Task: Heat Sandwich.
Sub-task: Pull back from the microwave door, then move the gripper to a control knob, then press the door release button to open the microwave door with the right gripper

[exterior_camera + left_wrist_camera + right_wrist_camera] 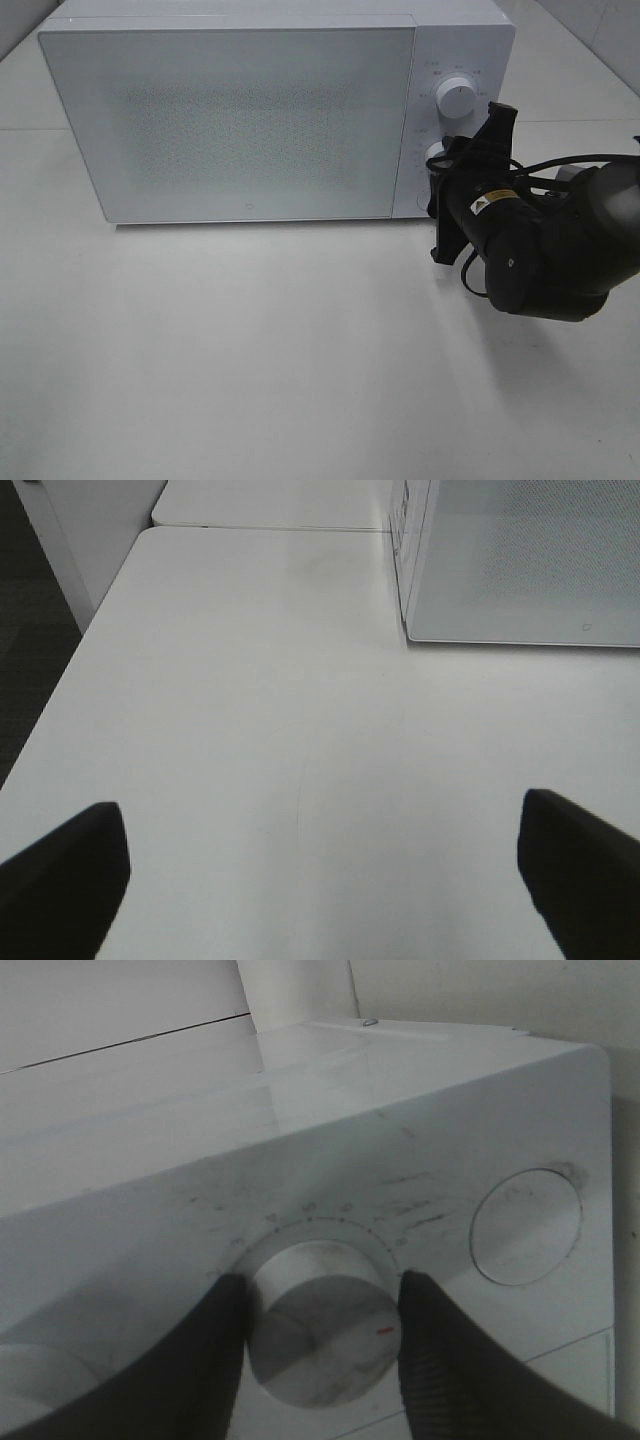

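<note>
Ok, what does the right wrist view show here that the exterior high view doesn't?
Only the right wrist view: the right gripper closed on the lower knob, one finger on each side, and the knob's red mark. Only the exterior high view: the whole microwave with its door shut, the table in front of it, and the right arm. Both: the control panel with the right gripper at it; neither shows the sandwich.

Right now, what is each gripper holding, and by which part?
On the microwave, the right gripper grips the lower knob by its opposite sides; the left gripper is open, holding nothing.
</note>
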Robot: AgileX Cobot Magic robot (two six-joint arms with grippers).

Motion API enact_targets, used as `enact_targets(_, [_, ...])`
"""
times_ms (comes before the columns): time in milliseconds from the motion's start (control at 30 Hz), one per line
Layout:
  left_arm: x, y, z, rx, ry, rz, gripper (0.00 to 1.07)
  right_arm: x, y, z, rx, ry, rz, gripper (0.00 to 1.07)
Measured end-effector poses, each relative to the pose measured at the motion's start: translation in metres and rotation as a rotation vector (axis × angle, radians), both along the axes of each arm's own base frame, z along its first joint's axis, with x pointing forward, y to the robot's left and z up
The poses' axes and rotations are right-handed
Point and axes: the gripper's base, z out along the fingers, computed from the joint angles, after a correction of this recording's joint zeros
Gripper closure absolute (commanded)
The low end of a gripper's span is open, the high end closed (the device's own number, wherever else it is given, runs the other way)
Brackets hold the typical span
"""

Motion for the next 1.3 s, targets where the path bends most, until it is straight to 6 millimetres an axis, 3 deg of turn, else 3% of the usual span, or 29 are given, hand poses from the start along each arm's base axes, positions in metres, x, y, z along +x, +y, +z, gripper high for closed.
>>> enact_targets(100, [0.0, 0.0, 0.0, 0.0, 0.0, 0.0, 0.05, 0.0, 0.0, 0.0, -0.001, 0.0, 0.0, 0.63])
enact_targets(200, [0.0, 0.0, 0.0, 0.0, 0.0, 0.0, 0.05, 0.0, 0.0, 0.0, -0.013, -0.001, 0.005, 0.54])
enact_targets(233, [0.0, 0.0, 0.0, 0.0, 0.0, 0.0, 0.05, 0.0, 0.001, 0.0, -0.025, -0.005, 0.016, 0.43])
enact_targets(267, [0.0, 0.0, 0.0, 0.0, 0.0, 0.0, 0.05, 0.0, 0.001, 0.0, -0.025, -0.005, 0.016, 0.43])
enact_targets(400, [0.0, 0.0, 0.0, 0.0, 0.0, 0.0, 0.05, -0.001, 0.003, 0.0, -0.04, -0.011, 0.041, 0.23])
enact_targets(900, [0.0, 0.0, 0.0, 0.0, 0.0, 0.0, 0.05, -0.007, 0.005, 0.004, -0.088, -0.048, 0.119, 0.28])
enact_targets(1300, [0.0, 0.0, 0.0, 0.0, 0.0, 0.0, 0.05, -0.04, -0.008, 0.021, -0.184, -0.068, 0.194, 0.31])
